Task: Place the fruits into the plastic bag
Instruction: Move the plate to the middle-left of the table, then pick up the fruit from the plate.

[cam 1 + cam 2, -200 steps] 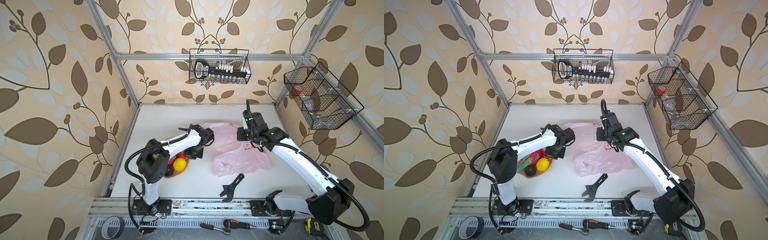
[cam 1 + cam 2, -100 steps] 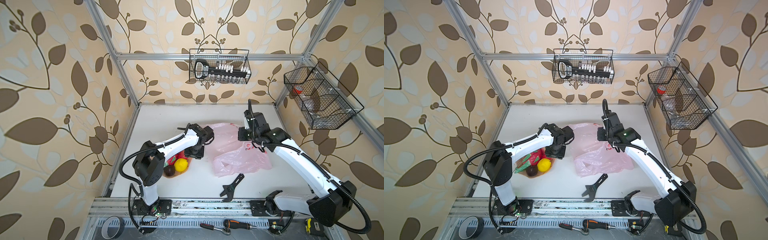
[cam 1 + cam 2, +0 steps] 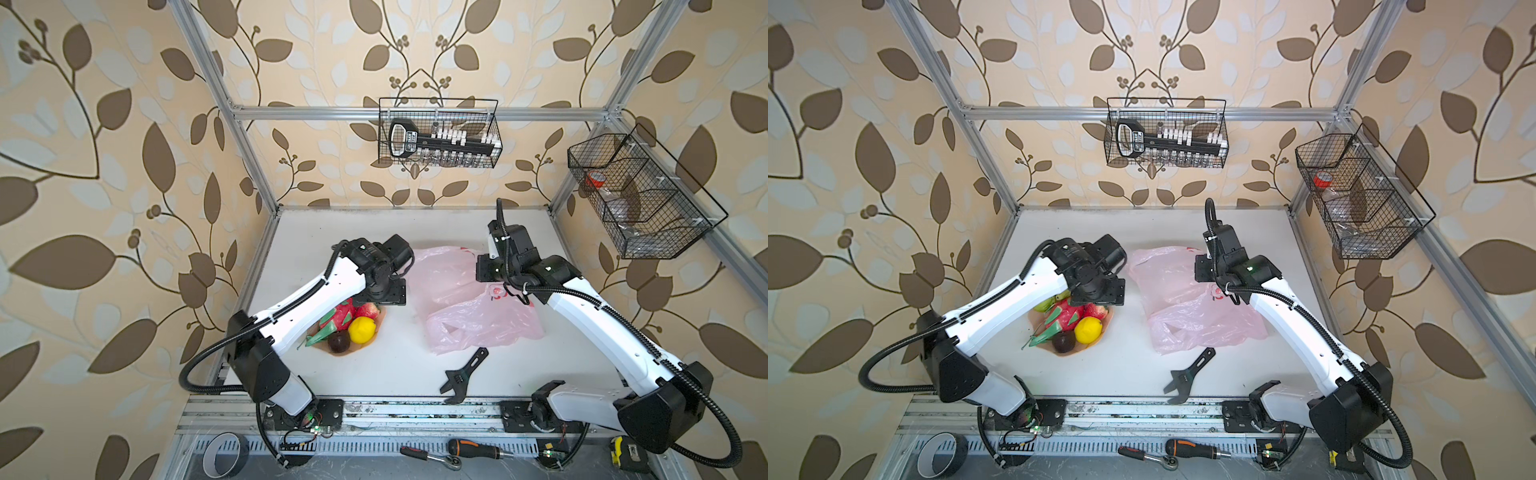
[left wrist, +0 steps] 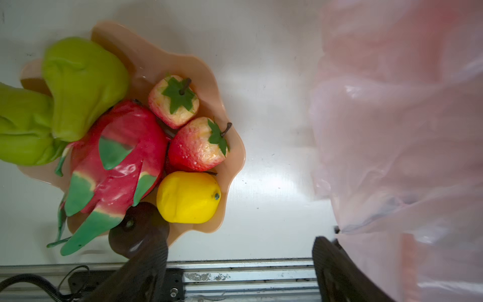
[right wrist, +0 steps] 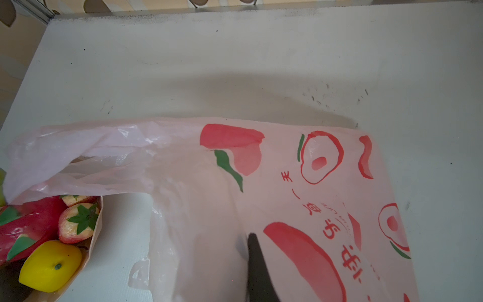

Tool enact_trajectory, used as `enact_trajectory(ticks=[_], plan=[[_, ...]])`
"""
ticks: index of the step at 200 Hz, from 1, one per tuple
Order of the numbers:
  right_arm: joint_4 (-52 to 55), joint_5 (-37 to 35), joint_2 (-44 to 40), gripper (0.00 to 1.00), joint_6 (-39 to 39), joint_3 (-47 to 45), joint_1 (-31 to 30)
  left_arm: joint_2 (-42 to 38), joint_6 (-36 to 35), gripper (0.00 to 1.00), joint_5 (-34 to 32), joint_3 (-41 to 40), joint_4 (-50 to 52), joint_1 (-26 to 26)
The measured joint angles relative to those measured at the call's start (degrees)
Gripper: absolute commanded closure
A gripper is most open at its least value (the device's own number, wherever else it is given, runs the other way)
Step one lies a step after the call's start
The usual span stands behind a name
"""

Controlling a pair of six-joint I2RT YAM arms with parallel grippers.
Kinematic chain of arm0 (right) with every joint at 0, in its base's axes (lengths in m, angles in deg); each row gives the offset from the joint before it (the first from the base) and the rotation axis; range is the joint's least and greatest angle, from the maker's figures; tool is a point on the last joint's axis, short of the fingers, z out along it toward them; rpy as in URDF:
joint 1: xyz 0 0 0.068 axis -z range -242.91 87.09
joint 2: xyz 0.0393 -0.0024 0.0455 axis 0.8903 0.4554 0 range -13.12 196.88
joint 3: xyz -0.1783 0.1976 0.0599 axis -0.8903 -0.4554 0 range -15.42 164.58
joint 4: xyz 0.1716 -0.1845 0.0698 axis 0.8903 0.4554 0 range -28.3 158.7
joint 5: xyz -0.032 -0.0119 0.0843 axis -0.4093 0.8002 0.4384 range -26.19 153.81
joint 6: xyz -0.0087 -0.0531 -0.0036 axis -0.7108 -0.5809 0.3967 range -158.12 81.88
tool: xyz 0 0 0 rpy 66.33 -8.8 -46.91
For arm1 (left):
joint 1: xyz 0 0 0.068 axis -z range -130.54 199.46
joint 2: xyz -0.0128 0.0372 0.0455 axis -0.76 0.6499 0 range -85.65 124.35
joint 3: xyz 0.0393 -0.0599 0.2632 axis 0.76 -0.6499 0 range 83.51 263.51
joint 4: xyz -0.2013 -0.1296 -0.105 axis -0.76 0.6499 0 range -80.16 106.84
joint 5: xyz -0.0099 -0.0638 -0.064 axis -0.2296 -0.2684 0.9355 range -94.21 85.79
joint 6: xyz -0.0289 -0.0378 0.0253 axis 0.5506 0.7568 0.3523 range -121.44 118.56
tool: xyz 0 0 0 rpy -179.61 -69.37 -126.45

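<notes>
**Table** (image 3: 395,365): white, carrying the plate, the bag and a wrench.

**Plate** (image 4: 232,167): peach, wavy rim. It sits near the left edge, toward the front. All visible fruits lie on it:
- Dragon fruit (image 4: 122,151): in the middle, its green scales overhanging the rim.
- Strawberries (image 4: 197,145): two, touching each other, on the side facing the bag.
- Lemon (image 4: 188,197): just beside the strawberries, against the rim.
- Purple fruit (image 4: 136,230): touching the lemon and the dragon fruit.
- Green fruit (image 4: 81,83): two pieces on the side away from the bag, reaching past the rim.

**Bag** (image 3: 469,316): pale pink with red print. It lies crumpled in the middle of the table, right of the plate, with a strip of bare table between them. One handle loop points toward the plate.

**Left gripper** (image 4: 240,269): jaws spread wide, with nothing between them. It hangs over the gap between plate and bag. In the wrist view one finger overlaps the purple fruit and the other the bag's edge; contact cannot be determined.

**Right gripper** (image 5: 253,240): jaws fully closed over the printed side of the bag. Creases in the film run to the tip, so the film is pinched.

**Wrench** (image 3: 463,374): black, lying near the front edge, just in front of the bag.
</notes>
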Motion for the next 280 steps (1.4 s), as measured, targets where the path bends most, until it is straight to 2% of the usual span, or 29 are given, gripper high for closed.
enact_trajectory(ticks=[19,63,114,149,183,280], plan=[[0.0,0.4,0.0,1.0,0.0,0.0,0.0,-5.1,0.3,0.01,0.2,1.2,1.0,-4.6],[0.1,1.5,0.0,1.0,-0.7,0.0,0.0,-14.2,-0.2,0.01,1.2,-0.9,3.8,-20.1],[0.1,3.6,0.0,1.0,-1.5,0.0,0.0,-15.5,-0.3,0.01,6.2,-8.0,3.0,-36.6],[0.5,3.8,0.0,1.0,-1.9,0.0,0.0,-15.6,-0.3,0.01,9.6,-12.3,0.2,-43.6],[0.9,3.8,0.0,1.0,-2.2,0.0,0.0,-14.5,0.1,0.01,12.7,-17.9,-3.0,-47.4],[1.4,3.6,0.0,1.0,-3.0,0.0,0.0,-8.8,0.1,0.03,15.6,-22.9,-9.8,-48.0]])
